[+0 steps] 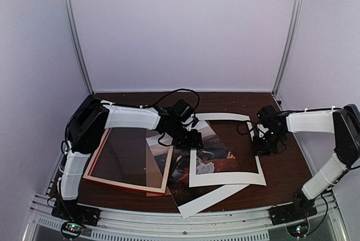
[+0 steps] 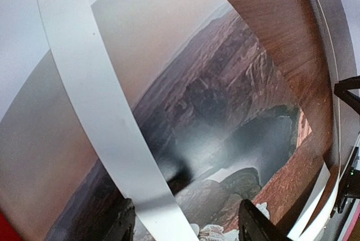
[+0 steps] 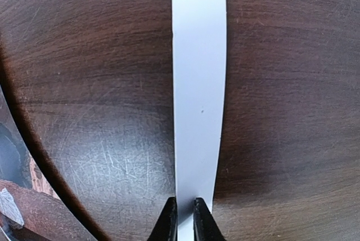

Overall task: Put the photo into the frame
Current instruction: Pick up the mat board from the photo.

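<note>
left of the left gripper (image 1: 188, 138), the frame (image 1: 125, 185), flat on the surface, red edge nearest, pale wood side toward the gripper. left gripper released, jaws spread wide, low over the photo (image 2: 225, 117), a band of the white mat (image 2: 95, 100) passing between its fingers, close to the left one. photo skewed beneath that gripper, partly covered by the mat, one white-margined corner poking toward the near edge; not in the frame yet. further right, the right gripper (image 3: 183, 218) clenched almost tight on the mat's outer band, thin white strip running straight ahead of its fingertips.

likely trouble: a kink or tear in the mat from a pull on one thin band; the photo dragged along underneath and skewed further. mat and print caught together if the left gripper closes here, with a crease in the paper. slick-looking under the glare, so apt to slide.

below both grippers, a dark brown wood-grain bench (image 1: 284, 165), finely scratched. all around, pale lilac-white walls (image 1: 180, 27), slim metal posts (image 1: 76, 32) at the back corners.
</note>
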